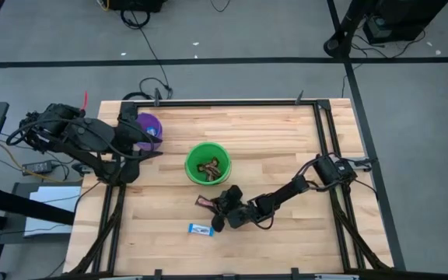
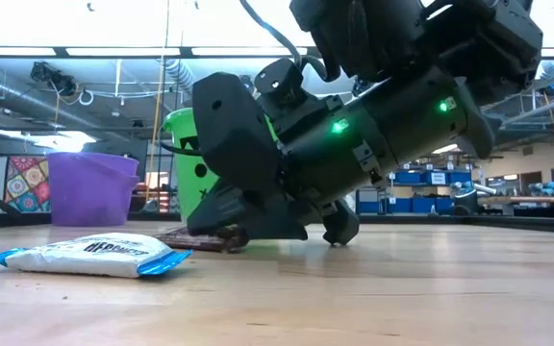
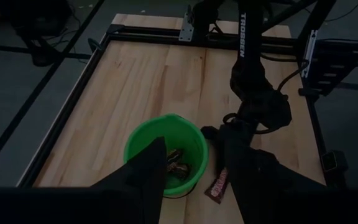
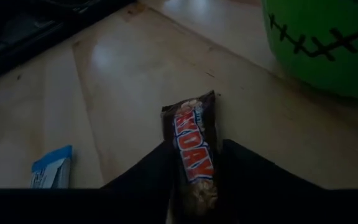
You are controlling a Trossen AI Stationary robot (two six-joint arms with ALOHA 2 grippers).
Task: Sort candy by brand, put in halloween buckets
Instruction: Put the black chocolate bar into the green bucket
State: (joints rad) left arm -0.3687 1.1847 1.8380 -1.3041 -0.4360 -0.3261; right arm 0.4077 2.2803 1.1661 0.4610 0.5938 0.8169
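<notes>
A pale butcher-block wooden tabletop (image 1: 271, 132) stands on grey carpeted floor (image 1: 232, 78) crossed by black cables (image 1: 152, 54); beyond, possibly blue storage bins (image 2: 429, 178) under ceiling lights.

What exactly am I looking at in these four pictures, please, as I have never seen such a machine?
These are two dark robot arms at a wooden table, filmed from overhead, from table height, and from a camera on each wrist. The right pincer is low on the table with its two fingers either side of a dark brown candy bar; whether it already squeezes it is unclear. The left pincer waits by the purple bucket. The green bucket already holds several brown-wrapped candies. One blue-and-white candy lies loose on the table.
</notes>
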